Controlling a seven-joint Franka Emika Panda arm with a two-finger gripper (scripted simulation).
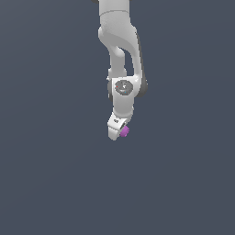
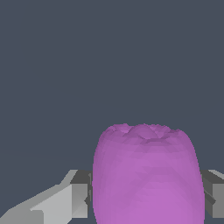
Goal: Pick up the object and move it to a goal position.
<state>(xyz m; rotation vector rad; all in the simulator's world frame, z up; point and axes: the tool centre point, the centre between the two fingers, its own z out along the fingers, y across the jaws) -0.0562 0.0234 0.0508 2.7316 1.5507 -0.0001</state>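
Wrist view shows the small matte magenta-purple stubby cylinder block (image 2: 148, 175) clamped between the white end effector (image 2: 146, 194) fingers (image 2: 74, 197); exterior view shows the block (image 1: 124, 131) at the arm's tip.

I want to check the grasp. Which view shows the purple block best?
The wrist view: the purple block fills the frame between the two fingers. In the exterior view it is only a small purple spot beside the gripper.
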